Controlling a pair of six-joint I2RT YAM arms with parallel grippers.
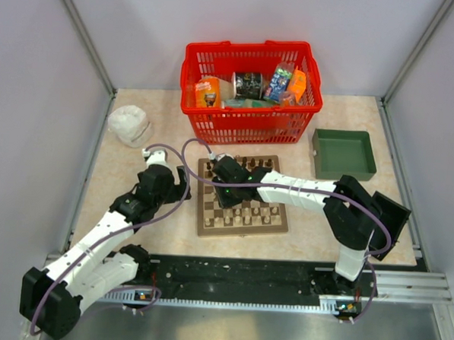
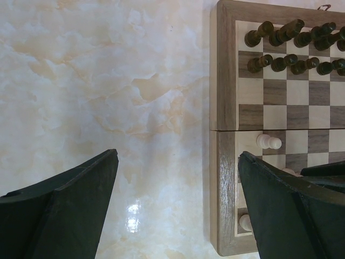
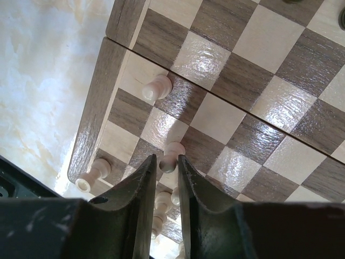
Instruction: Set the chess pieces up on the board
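The board (image 1: 203, 223) lies in the middle of the table. Dark pieces (image 1: 258, 165) stand in its two far rows and pale pieces (image 1: 249, 215) along its near rows. My right gripper (image 1: 224, 193) reaches over the board's left part; in the right wrist view it (image 3: 167, 159) is closed on the head of a pale pawn (image 3: 171, 154) standing on a square. Another pale pawn (image 3: 157, 87) and a pale piece (image 3: 92, 175) stand by the left border. My left gripper (image 2: 178, 162) is open and empty over bare table, left of the board (image 2: 223, 81).
A red basket (image 1: 244, 127) with cans and packets stands behind the board. A green tray (image 1: 320, 155) sits at the back right. A white crumpled bundle (image 1: 129, 124) lies at the back left. Walls enclose the table on three sides.
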